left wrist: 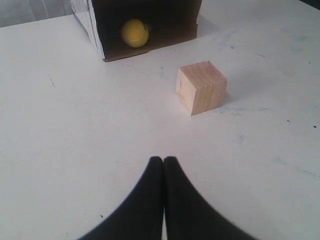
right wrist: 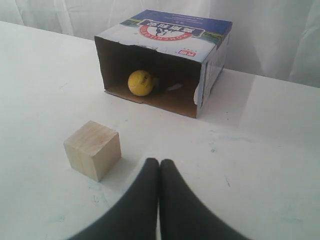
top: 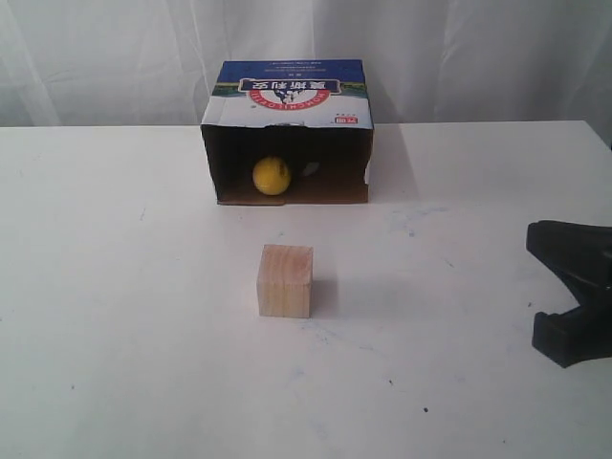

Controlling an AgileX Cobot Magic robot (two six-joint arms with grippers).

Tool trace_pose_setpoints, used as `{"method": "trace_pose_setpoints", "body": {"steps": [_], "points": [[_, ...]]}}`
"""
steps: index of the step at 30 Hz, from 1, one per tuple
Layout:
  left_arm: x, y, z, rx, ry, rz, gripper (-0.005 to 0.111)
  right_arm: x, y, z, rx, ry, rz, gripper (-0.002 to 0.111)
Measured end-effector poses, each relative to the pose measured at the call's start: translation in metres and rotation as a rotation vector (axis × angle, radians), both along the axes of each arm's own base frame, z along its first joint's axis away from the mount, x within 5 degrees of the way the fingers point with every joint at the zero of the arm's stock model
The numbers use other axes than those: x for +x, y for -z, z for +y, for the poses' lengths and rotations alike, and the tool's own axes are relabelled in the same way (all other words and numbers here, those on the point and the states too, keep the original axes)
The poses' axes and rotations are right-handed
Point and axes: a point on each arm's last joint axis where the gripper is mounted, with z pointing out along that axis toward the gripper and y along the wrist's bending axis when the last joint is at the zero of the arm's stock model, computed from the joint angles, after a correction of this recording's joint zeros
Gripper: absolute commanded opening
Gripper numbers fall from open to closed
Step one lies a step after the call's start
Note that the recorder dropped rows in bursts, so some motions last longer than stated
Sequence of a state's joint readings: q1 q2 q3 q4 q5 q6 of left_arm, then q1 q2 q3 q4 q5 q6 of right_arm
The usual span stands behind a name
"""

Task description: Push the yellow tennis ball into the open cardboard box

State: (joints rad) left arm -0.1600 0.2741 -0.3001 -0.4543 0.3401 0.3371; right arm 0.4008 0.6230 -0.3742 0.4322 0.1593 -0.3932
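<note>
left gripper (left wrist: 163,160) pinched together, right gripper (right wrist: 159,162) too, ball (top: 272,176) already inside the box (top: 287,91) well ahead of both, cube (top: 285,280) nearer

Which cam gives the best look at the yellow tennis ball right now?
Right wrist view: the yellow tennis ball is largest and sharpest there, sitting inside the cardboard box with a faint surface marking visible. Exterior view shows it smaller but clearly inside the box. Left wrist view shows it blurry, with the box cropped.
</note>
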Motion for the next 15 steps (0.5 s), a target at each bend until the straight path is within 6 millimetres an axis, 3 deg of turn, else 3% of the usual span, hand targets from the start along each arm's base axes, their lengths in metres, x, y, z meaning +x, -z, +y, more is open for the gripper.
{"method": "trace_pose_setpoints", "body": {"steps": [6,15], "points": [[0.001,0.002,0.001,0.0,-0.009,-0.005,0.0,-0.001,0.003,0.0,0.0,0.0,0.007,0.0],[-0.01,0.039,0.011,0.182,-0.03,-0.056,0.0,-0.027,0.033,-0.011,0.005,-0.005,0.003,0.0]]}}
